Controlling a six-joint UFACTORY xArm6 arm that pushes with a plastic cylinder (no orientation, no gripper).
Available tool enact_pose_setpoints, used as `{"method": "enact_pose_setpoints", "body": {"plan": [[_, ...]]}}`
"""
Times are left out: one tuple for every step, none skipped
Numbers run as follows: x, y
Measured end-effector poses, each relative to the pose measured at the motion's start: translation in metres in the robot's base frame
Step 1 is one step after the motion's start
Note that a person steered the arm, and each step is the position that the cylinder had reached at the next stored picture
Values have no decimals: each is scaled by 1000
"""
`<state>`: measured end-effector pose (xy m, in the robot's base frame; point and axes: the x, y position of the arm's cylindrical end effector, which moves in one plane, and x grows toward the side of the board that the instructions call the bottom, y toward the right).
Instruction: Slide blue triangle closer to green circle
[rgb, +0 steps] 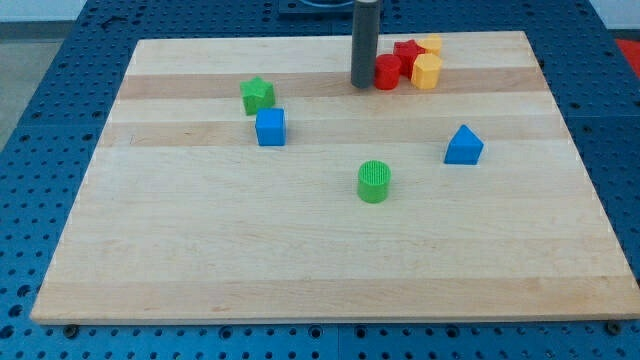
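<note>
The blue triangle (463, 146) lies on the wooden board at the view's right of centre. The green circle (374, 181) stands below and to the left of it, nearly two block widths of bare wood apart. My tip (362, 84) is near the view's top, well above both, just left of the red circle (387, 72) and close to it or touching it.
A red star (406, 53), a yellow block (431, 45) and a yellow hexagon (427, 71) cluster with the red circle at the top. A green star (257, 95) and a blue cube (270, 127) sit at the upper left. The board's edges border a blue pegboard (40, 120).
</note>
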<state>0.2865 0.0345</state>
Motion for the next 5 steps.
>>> {"method": "enact_pose_setpoints", "body": {"plan": [[-7,-1],[-7,20],[-7,29],[-7,28],[13,20]]}}
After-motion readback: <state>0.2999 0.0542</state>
